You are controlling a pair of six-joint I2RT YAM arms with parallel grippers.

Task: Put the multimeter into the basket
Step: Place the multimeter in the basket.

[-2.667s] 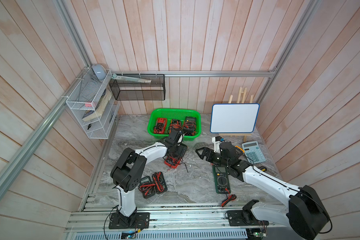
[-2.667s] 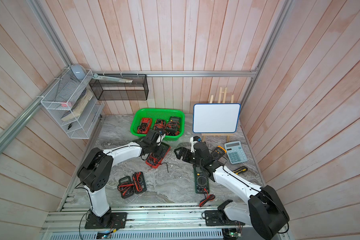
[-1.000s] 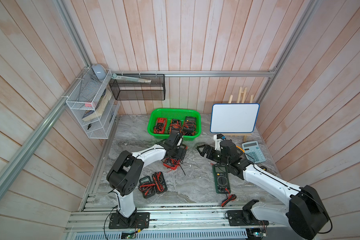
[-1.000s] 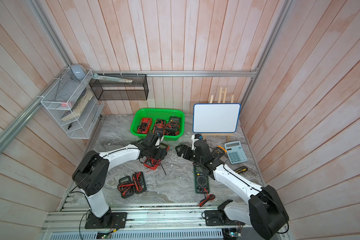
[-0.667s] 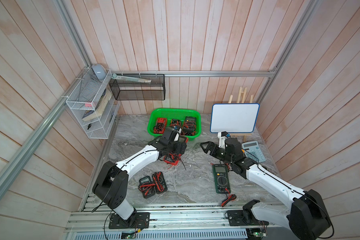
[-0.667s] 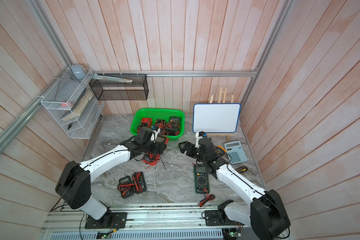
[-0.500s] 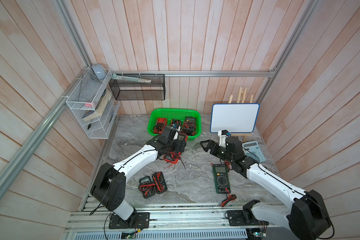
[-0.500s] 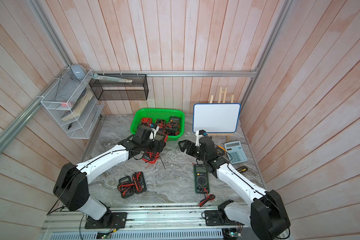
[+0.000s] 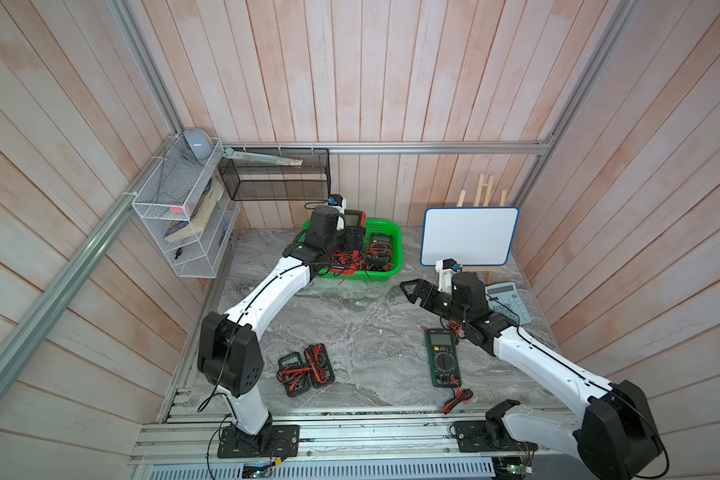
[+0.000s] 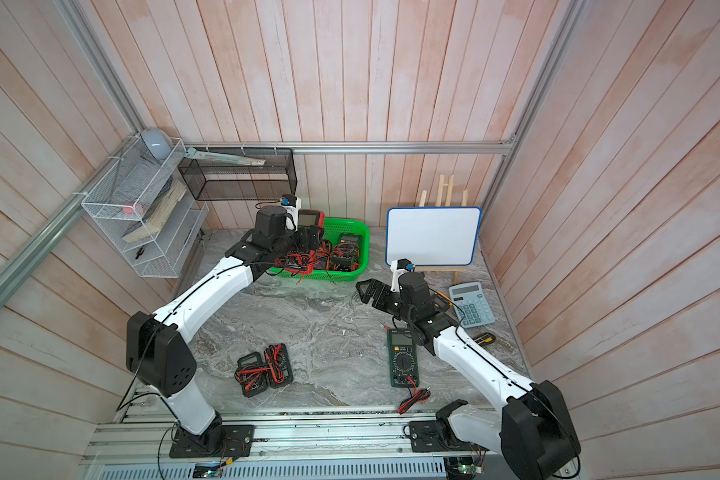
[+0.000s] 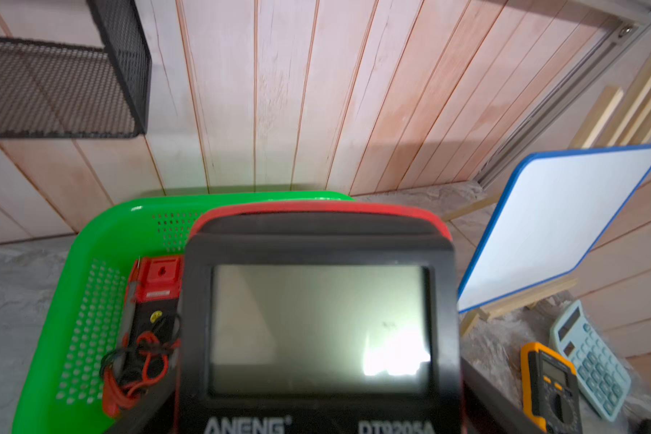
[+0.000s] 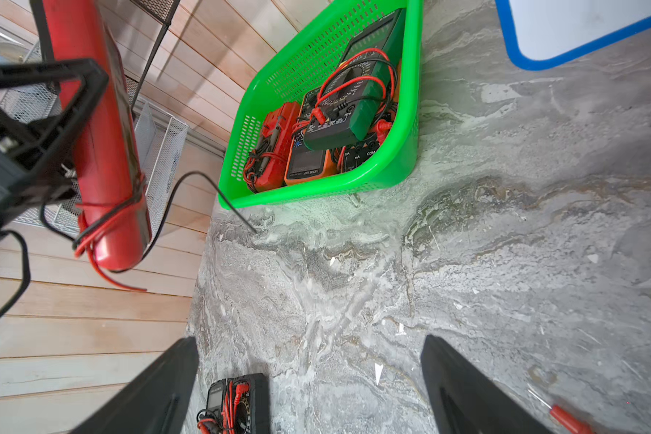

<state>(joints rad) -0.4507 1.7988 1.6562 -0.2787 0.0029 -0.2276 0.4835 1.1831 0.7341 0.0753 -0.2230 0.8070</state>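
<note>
My left gripper [image 9: 345, 240] is shut on a red-cased multimeter [image 9: 355, 217], held upright over the near left part of the green basket [image 9: 395, 249]. In the left wrist view its grey screen [image 11: 316, 319] fills the lower middle, with the basket rim [image 11: 102, 240] behind it. Red and black leads hang from it, and a black probe [image 12: 237, 215] dangles in the air. Several multimeters lie in the basket [image 12: 414, 94]. My right gripper [image 9: 412, 291] hangs open over bare table to the right of the basket, fingers [image 12: 158, 390] wide apart.
A green multimeter [image 9: 443, 358] and a black pair [image 9: 306, 370] lie on the front of the table. A whiteboard on an easel [image 9: 468, 235], a calculator [image 9: 512, 300] and a yellow multimeter [image 11: 549, 387] stand at the right. A wire rack [image 9: 184, 232] and a black mesh bin [image 9: 275, 180] hang on the walls.
My left gripper has lifted the red multimeter off the table and carried it back over the basket. The right arm has drawn back a little to the right, still open.
</note>
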